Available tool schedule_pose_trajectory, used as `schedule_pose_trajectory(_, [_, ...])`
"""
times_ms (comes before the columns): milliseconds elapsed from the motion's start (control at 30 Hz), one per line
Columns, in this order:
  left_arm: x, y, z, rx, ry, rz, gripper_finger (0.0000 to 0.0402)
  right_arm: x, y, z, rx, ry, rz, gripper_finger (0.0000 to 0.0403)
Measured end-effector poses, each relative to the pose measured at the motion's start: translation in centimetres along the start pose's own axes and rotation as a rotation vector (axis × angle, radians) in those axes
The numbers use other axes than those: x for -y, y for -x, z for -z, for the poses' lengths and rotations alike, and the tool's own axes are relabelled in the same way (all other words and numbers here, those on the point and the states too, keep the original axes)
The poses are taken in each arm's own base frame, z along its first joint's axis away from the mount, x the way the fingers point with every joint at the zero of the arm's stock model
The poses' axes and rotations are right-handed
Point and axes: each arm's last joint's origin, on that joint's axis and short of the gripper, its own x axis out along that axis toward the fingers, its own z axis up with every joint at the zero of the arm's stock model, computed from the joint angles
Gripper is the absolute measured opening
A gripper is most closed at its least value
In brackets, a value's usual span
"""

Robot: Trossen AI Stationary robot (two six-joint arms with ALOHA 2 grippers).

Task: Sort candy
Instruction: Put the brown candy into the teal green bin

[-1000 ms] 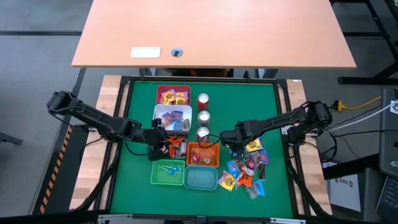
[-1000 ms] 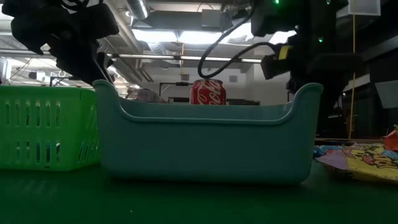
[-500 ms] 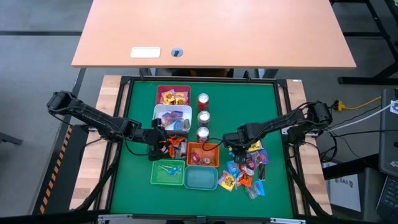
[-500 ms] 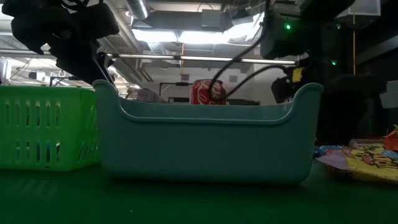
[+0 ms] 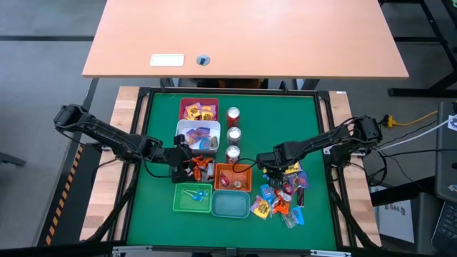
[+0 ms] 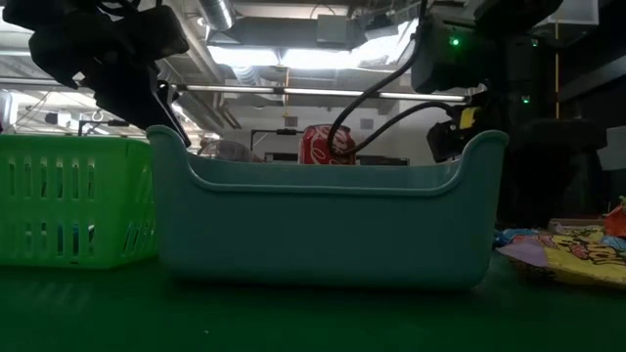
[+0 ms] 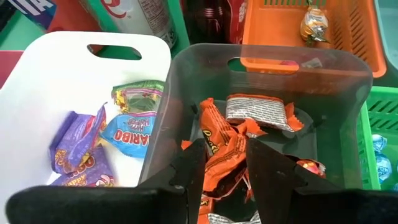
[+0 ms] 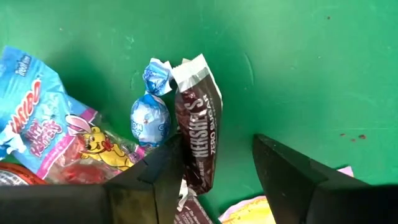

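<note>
A loose pile of candy (image 5: pixel 284 194) lies on the green mat at the table's right near side. My right gripper (image 5: pixel 268 168) hangs open over the pile's left edge. In the right wrist view its fingers stand either side of a dark brown chocolate wrapper (image 8: pixel 200 142), which lies flat on the mat beside a blue foil sweet (image 8: pixel 150 118). My left gripper (image 5: pixel 187 163) is open above the grey bin (image 7: pixel 336 93), with its fingers astride an orange wrapper (image 7: pixel 221 152) lying on other orange sweets. My right gripper points down from above, its fingers across the dark wrapper. One finger (image 8: pixel 163 171) stands against the wrapper's long edge (image 8: pixel 184 155); whether they touch, I cannot tell. My left gripper: whether its fingers touch the orange wrapper (image 7: pixel 214 163) between them, I cannot tell.
The red bin (image 5: pixel 190 102), white bin (image 5: pixel 180 128), orange bin (image 5: pixel 220 187), green bin (image 5: pixel 177 207) and teal bin (image 5: pixel 230 205) cluster at mid-table, with three cans (image 5: pixel 233 134) in a row beside them. The mat on the left and far right lies bare. The teal bin (image 6: pixel 323 220) fills the low view.
My right gripper has come down toward the mat at the edge of the candy pile, then held there. My left arm has stayed over the grey bin.
</note>
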Motion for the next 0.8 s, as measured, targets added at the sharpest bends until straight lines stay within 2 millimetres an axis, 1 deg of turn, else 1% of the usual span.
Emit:
schedule_pose_trajectory(233, [0.02, 0.00, 0.00, -0.002, 0.000, 0.008, 0.0107, -0.01, 0.00, 0.00, -0.002, 0.000, -0.007, 0.0193])
schedule_pose_trajectory(333, [0.03, 0.00, 0.00, -0.002, 0.000, 0.010, 0.0107, -0.01, -0.01, 0.00, -0.002, 0.000, -0.006, 0.0182])
schedule_pose_trajectory(667, [0.03, 0.00, 0.00, -0.002, 0.002, 0.011, 0.0107, 0.08, -0.04, 0.01, 0.000, 0.001, 0.010, 0.0077])
schedule_pose_trajectory(800, [0.03, 0.00, 0.00, -0.002, 0.001, 0.011, 0.0107, 0.07, -0.04, 0.00, 0.002, 0.001, 0.008, 0.0044])
